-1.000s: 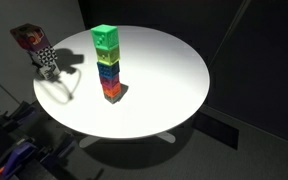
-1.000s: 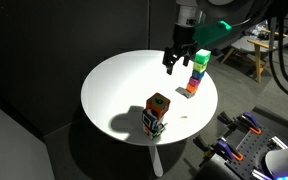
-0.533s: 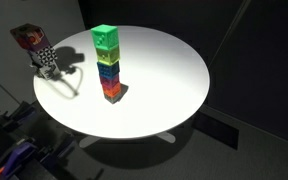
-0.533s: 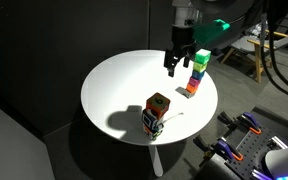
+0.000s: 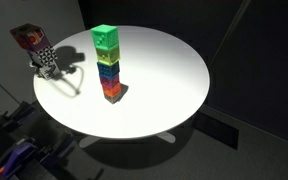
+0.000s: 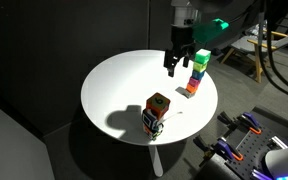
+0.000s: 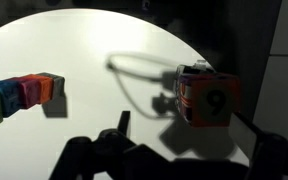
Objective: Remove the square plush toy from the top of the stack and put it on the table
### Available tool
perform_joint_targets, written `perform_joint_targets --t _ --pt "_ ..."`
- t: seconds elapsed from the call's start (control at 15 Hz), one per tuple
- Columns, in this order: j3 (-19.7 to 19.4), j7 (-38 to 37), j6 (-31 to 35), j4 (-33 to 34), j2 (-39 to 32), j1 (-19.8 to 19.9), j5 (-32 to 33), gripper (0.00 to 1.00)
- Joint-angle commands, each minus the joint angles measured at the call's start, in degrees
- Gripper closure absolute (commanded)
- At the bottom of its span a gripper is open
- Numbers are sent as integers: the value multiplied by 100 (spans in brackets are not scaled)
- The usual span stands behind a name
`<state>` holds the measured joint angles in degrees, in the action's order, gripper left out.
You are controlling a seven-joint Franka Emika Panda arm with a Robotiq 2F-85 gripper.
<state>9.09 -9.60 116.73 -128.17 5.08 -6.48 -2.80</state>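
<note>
Aloft over the table point(image 6: 114, 85), the gripper point(image 6: 176, 66) hangs with its fingers point(image 6: 168, 69) spread apart and nothing between them, just beside the tall multicoloured tower point(image 6: 197, 72). The square plush toy point(image 6: 159, 103) lies well apart from the fingers, nearer the table's edge, where it sits upright on the chequered cube in the middle of the stack point(image 6: 154, 124). In the wrist view the toy point(image 7: 209, 100) appears ahead of the open jaws and a little to one side of their midline. Being a cube, it offers no long axis. Judged from this, the coming move is a traverse away from the tower, then a descent over the toy.
</note>
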Motion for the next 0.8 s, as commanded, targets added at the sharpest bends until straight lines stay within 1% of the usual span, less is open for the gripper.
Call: perform_joint_targets --t 0.0,0.53,0.73 --pt "-36 -2 -12 11 -4 -36 4 0" --pt "48 36 773 3 -510 -181 434 0" --pt "71 41 1071 -43 -683 -272 469 0"
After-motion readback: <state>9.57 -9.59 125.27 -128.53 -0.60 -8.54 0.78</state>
